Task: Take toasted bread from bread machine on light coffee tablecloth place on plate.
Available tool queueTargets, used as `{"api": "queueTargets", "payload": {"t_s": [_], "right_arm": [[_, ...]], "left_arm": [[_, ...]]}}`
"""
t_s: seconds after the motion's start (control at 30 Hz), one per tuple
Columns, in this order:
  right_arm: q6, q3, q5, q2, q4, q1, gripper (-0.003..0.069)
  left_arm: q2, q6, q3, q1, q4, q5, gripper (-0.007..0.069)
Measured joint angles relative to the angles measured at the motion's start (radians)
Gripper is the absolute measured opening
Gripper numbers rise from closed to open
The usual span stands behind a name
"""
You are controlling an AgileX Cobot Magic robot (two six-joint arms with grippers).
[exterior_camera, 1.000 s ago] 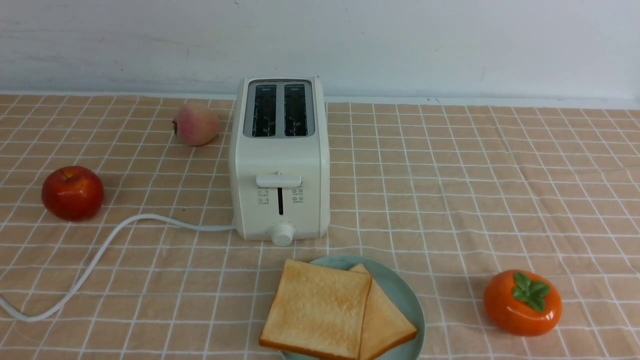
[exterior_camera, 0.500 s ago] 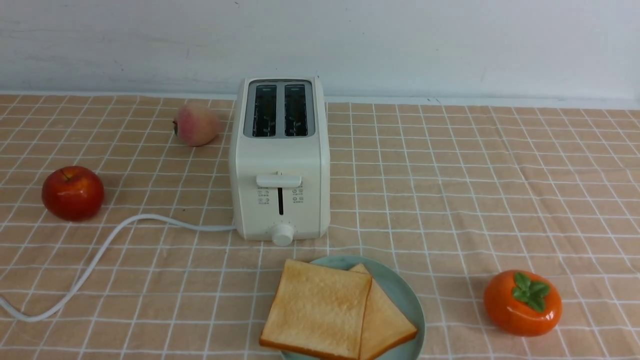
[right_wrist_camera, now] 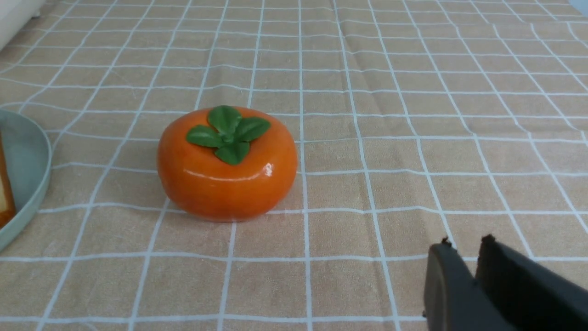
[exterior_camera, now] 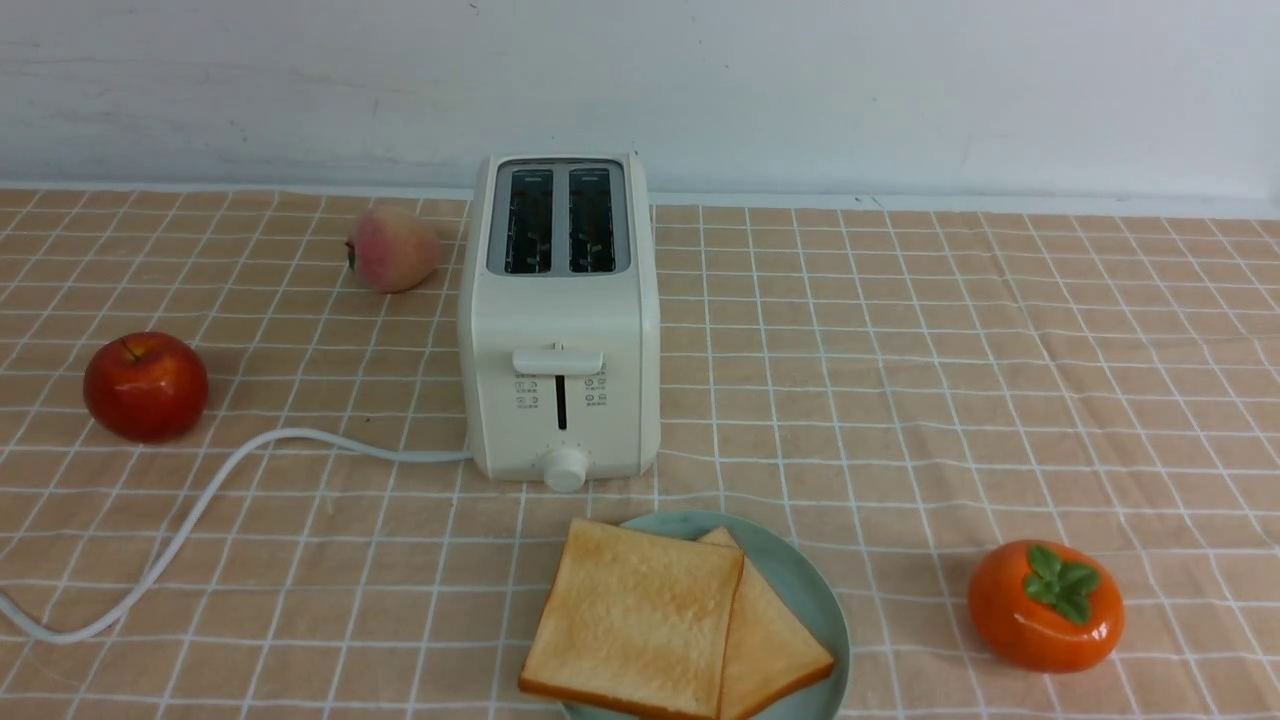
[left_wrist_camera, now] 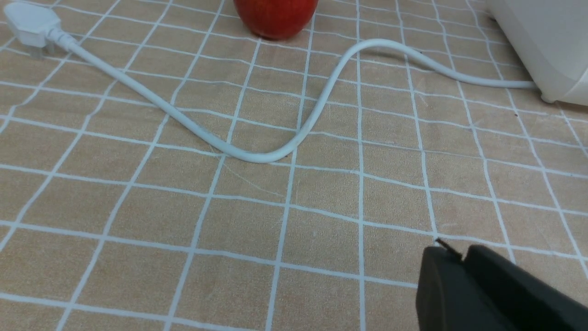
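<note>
Two slices of toasted bread lie overlapping on the pale mint-blue plate (exterior_camera: pixel 818 592) near the front edge: the larger-looking slice (exterior_camera: pixel 635 620) on top, the other (exterior_camera: pixel 772 642) peeking out to its right. Behind the plate stands the cream-white bread machine (exterior_camera: pixel 560 320) on the checked tablecloth (exterior_camera: pixel 900 380), both slots dark and empty, lever up. Neither gripper shows in the front view. My left gripper (left_wrist_camera: pixel 452 250) hovers over bare cloth, jaws pressed together, empty. My right gripper (right_wrist_camera: pixel 464 243) hangs over cloth with a narrow gap between its tips and nothing in it.
The white cord (exterior_camera: pixel 200 510) curves left from the bread machine to its plug (left_wrist_camera: pixel 27 23). A red apple (exterior_camera: pixel 145 385) sits at the left, a peach (exterior_camera: pixel 392 248) beside the machine's back left, and an orange persimmon (exterior_camera: pixel 1045 605) right of the plate.
</note>
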Motion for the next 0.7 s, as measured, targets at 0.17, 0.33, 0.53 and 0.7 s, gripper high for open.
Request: {"api": "queueTargets", "payload": {"t_s": [0.17, 0.33, 0.53, 0.7], "right_arm": [[-0.001, 0.000, 0.000, 0.000, 0.000, 0.000, 0.0114], [-0.008, 0.000, 0.000, 0.000, 0.000, 0.000, 0.0119], [-0.008, 0.000, 0.001, 0.000, 0.001, 0.000, 0.0128], [-0.009, 0.000, 0.001, 0.000, 0.001, 0.000, 0.0132]], "left_arm": [[0.000, 0.000, 0.000, 0.000, 0.000, 0.000, 0.0057], [0.000, 0.000, 0.000, 0.000, 0.000, 0.000, 0.0064], [0.000, 0.000, 0.000, 0.000, 0.000, 0.001, 0.0071], [0.000, 0.000, 0.000, 0.000, 0.000, 0.001, 0.0074]]}}
